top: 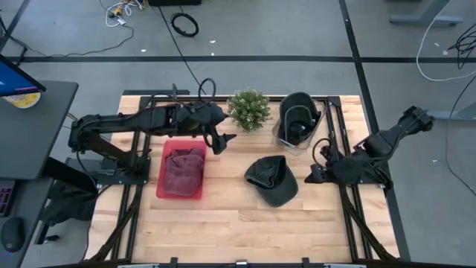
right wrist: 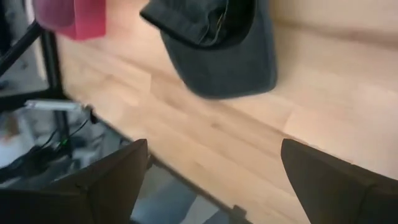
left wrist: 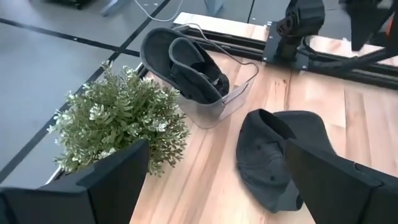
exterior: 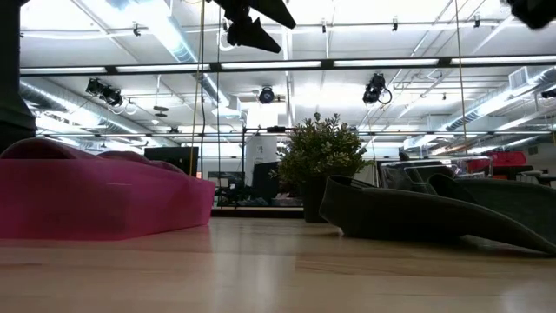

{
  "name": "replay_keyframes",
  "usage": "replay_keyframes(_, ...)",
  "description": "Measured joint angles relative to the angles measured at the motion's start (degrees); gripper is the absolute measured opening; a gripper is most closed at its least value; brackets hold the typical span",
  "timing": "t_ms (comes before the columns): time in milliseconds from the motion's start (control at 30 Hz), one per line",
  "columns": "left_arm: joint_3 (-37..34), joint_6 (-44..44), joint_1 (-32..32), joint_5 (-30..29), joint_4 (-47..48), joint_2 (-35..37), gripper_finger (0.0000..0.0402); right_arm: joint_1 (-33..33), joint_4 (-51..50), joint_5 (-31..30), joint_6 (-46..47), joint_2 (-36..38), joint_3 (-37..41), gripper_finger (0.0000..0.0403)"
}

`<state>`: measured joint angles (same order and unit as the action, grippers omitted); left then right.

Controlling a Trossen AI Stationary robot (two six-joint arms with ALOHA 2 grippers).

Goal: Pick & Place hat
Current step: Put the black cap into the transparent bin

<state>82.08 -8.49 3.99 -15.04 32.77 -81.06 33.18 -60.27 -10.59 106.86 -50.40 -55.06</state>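
A dark grey cap (top: 272,179) lies upside down on the table, right of centre, resting on its crown and brim; it also shows in the left wrist view (left wrist: 280,155), the right wrist view (right wrist: 217,43) and the low view (exterior: 434,213). My left gripper (top: 220,141) hangs open above the table between the pink bin and the plant, left of the cap. My right gripper (top: 316,175) is open near the table's right edge, just right of the cap, touching nothing.
A pink bin (top: 181,172) holding a reddish cloth stands left of centre. A small potted plant (top: 249,109) stands at the far edge. Beside it a clear container (top: 296,126) holds another dark cap (left wrist: 186,62). Bare wood lies toward the near edge.
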Motion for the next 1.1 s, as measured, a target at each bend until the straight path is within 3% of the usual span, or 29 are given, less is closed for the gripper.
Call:
replay_keyframes(233, 0.0, 3.59, 3.1, 2.86, -0.02, 0.0, 0.0376, 7.08, -12.58, -8.85, 2.25, -17.46, -11.8, 0.0371)
replay_keyframes(433, 0.0, 5.3, 4.52, 4.7, -0.02, 0.0, 0.0376, 8.49, -14.5, -4.15, 8.39, -27.71, -10.54, 0.0371)
replay_keyframes(800, 0.0, 4.24, 4.8, 6.79, -0.11, 0.0, 0.0376, 8.16, -10.25, -7.17, 11.22, -30.5, -6.37, 0.0371)
replay_keyframes(1100, 0.0, 1.26, 4.46, 7.84, -0.16, 0.02, 0.0376, 8.36, -9.73, -5.61, 9.56, -30.5, -5.82, 0.0371)
